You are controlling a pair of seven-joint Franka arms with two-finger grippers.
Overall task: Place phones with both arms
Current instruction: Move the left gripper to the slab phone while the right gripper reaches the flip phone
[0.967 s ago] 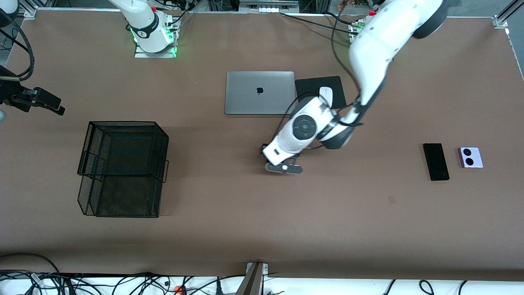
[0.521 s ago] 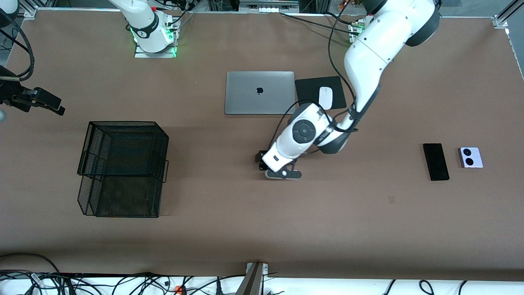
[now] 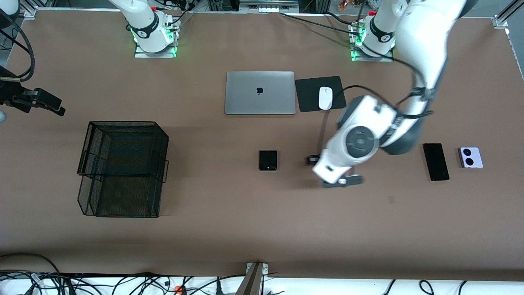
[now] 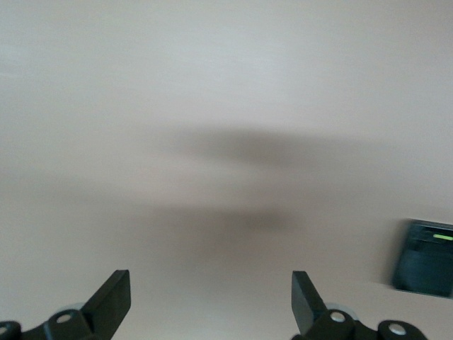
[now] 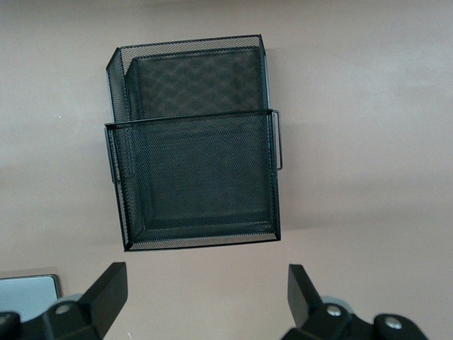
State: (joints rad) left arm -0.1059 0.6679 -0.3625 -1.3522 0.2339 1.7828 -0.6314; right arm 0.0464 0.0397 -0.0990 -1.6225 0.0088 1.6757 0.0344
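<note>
The small black flip phone (image 3: 267,160) lies flat on the table mid-way along it, nearer to the front camera than the laptop; the left wrist view catches it (image 4: 425,258) at its edge. The long black slab phone (image 3: 436,161) and the lilac flip phone (image 3: 470,157) lie side by side toward the left arm's end. My left gripper (image 3: 331,171) hangs open and empty (image 4: 211,294) over bare table between the flip phone and the slab phone. My right gripper (image 3: 51,104) waits open (image 5: 205,290) above the table beside the basket.
A black wire mesh basket (image 3: 123,123) stands toward the right arm's end, also under the right wrist camera as the basket (image 5: 191,117). A closed silver laptop (image 3: 260,92) and a white mouse (image 3: 325,98) on a black pad (image 3: 307,94) lie near the bases.
The left gripper opened, left the black flip phone on the table, and swung away toward the left arm's end. The right arm has not moved.
</note>
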